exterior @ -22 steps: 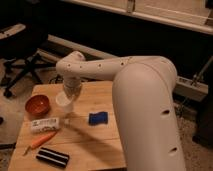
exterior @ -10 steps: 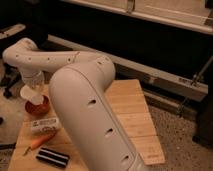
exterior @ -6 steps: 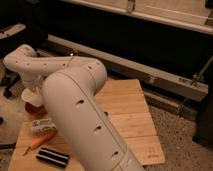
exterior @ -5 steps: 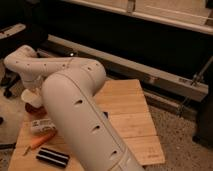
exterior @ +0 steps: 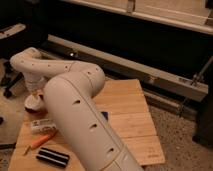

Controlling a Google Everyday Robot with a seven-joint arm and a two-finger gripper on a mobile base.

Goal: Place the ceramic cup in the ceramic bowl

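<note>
The orange-red ceramic bowl (exterior: 30,106) sits at the far left corner of the wooden table (exterior: 131,116). Only its left rim shows under my arm. The gripper (exterior: 34,96) hangs straight down over the bowl, at the end of the white arm that fills the middle of the view. A white round shape, the ceramic cup (exterior: 33,100), shows right under the gripper at the bowl's rim level. I cannot tell whether it rests in the bowl or is still held.
A white rectangular packet (exterior: 41,125) lies in front of the bowl, then an orange carrot-shaped item (exterior: 42,141) and a black bar (exterior: 52,157). A blue item (exterior: 104,115) peeks out beside my arm. A chair base (exterior: 8,82) stands left of the table.
The arm has swung from the table's middle to the left with the white cup, and is now over the bowl. In the last half second it has hardly moved.
</note>
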